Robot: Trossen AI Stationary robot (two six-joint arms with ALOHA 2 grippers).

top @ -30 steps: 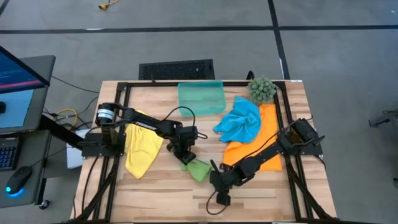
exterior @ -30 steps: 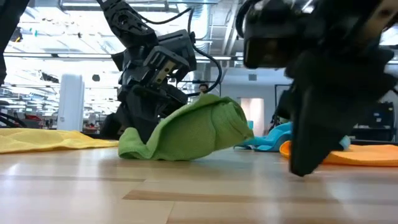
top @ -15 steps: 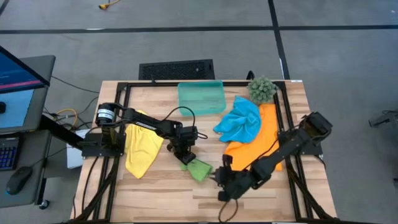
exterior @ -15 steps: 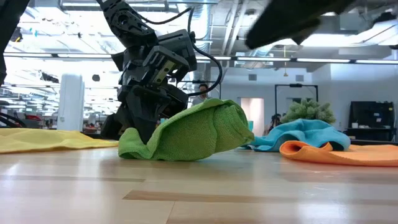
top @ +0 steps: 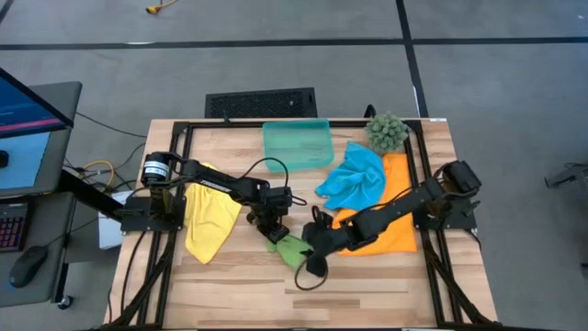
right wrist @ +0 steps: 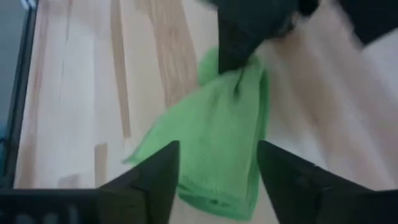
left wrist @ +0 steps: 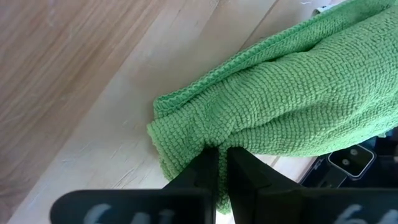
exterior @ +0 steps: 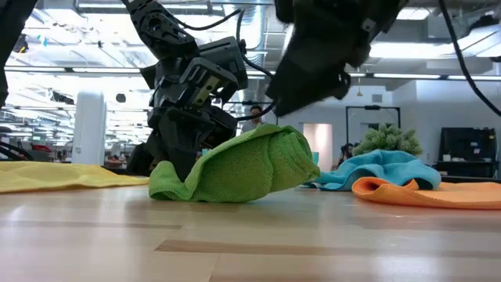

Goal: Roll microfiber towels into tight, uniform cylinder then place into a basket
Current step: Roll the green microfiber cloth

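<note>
The soft bright green rolled cloth lies on the pale wooden table, near the front middle. My left claw is pinched tight on 1 edge of it. My right claw hangs just above the cloth with its 2 fingers wide apart.

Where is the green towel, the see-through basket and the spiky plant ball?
green towel [exterior: 243, 164], low view, middle of its rolled bulge.
basket [top: 297, 144], high view, bare floor of the bin.
spiky plant ball [top: 387, 131], high view, centre of the ball.
</note>
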